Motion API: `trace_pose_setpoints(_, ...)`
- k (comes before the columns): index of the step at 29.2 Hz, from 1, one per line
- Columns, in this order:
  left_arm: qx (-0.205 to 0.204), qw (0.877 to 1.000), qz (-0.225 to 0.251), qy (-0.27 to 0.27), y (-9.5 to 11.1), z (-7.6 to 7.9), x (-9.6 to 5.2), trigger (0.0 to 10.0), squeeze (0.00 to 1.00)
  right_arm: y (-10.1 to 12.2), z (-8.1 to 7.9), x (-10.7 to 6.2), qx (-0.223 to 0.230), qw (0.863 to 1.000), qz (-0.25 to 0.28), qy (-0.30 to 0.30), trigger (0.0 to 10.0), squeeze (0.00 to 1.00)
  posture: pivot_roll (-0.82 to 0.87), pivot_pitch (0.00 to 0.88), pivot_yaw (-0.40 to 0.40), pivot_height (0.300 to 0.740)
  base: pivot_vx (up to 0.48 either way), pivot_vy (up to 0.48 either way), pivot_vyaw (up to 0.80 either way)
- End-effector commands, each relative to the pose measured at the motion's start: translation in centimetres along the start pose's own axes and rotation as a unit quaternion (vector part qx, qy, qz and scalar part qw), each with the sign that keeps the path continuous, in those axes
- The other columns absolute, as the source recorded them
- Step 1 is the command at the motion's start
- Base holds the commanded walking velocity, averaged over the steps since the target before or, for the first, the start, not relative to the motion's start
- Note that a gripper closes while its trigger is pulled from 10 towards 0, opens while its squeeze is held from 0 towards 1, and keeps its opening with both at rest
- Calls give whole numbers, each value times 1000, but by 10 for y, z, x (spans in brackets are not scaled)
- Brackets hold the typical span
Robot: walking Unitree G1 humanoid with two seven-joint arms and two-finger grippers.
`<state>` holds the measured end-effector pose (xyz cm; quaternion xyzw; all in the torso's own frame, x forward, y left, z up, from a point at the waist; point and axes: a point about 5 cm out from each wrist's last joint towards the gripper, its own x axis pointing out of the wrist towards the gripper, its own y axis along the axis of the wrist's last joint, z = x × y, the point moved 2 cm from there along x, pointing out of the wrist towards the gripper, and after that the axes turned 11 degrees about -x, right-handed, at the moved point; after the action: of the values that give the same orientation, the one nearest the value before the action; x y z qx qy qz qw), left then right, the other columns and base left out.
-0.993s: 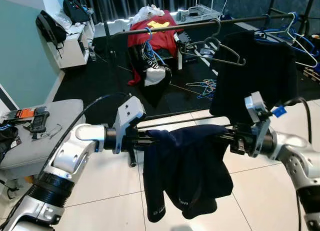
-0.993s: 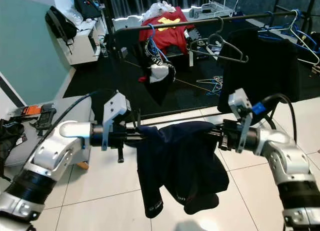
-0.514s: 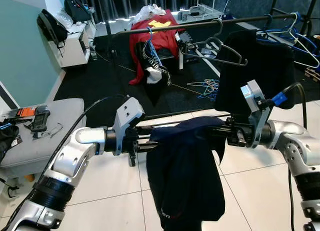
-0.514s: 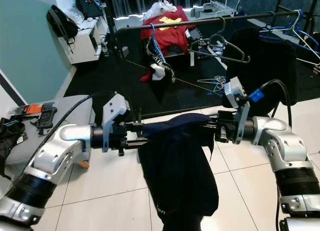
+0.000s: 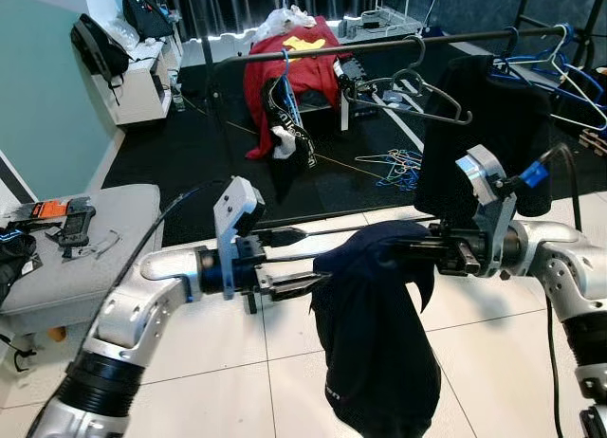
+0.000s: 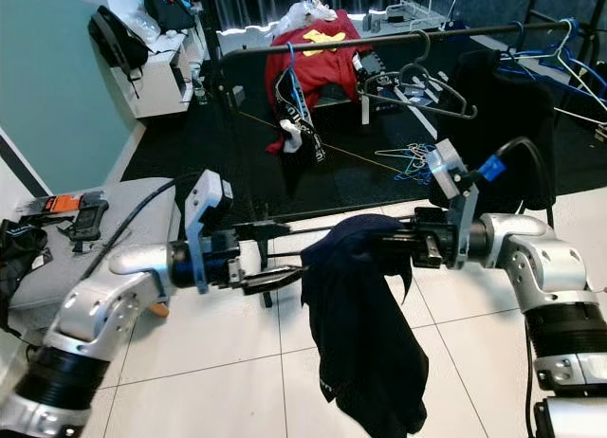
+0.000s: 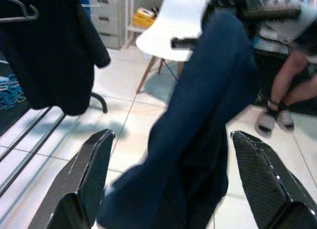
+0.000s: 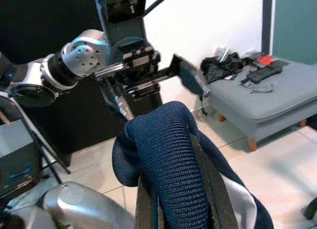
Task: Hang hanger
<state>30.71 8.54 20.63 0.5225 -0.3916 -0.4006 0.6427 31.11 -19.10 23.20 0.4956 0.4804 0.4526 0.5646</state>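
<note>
Navy garment hung draped over the right gripper, whose fingers clamped it for carrying toward the rail; left gripper stood open alongside, empty.

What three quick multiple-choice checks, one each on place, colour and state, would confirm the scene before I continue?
1. Where does the navy garment hang?
A. on the rail
B. from the right claw
C. on the grey seat

2. What colour is the garment draped behind the clothes rail?
A. red
B. green
C. white

3. How is the left claw?
A. shut on the garment
B. open, holding nothing
C. shut on a hanger

Answers: 1 B, the cloth drapes over the right claw's fingers; 2 A, red with a yellow mark; 3 B, in the left wrist view its fingers stand apart, clear of the cloth.
</note>
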Motion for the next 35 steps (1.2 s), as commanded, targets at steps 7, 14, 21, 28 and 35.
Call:
trace_pose_setpoints(7,33,997,28,67,7,-15,4,10000,0,-4,-6,-1,8,999,-32,36,0,0,-60,49,57,740,0,0,0)
trace_pose_setpoints(14,72,990,-32,113,2,-32,-9,10000,0,-37,5,-18,-54,973,-226,6,0,0,-67,51,48,740,0,0,0)
trace_pose_setpoints(21,61,993,-65,73,-10,-21,-11,10000,0,-45,12,-26,-160,925,-344,16,0,0,-72,50,64,740,0,0,0)
trace_pose_setpoints(28,76,978,-130,141,-32,-40,-12,10000,0,-92,19,-56,27,936,-325,-132,0,0,-82,46,75,740,0,0,0)
trace_pose_setpoints(35,32,964,-110,240,-46,-52,-15,10000,0,-134,48,-80,231,803,-21,-549,0,0,-69,46,66,740,0,0,0)
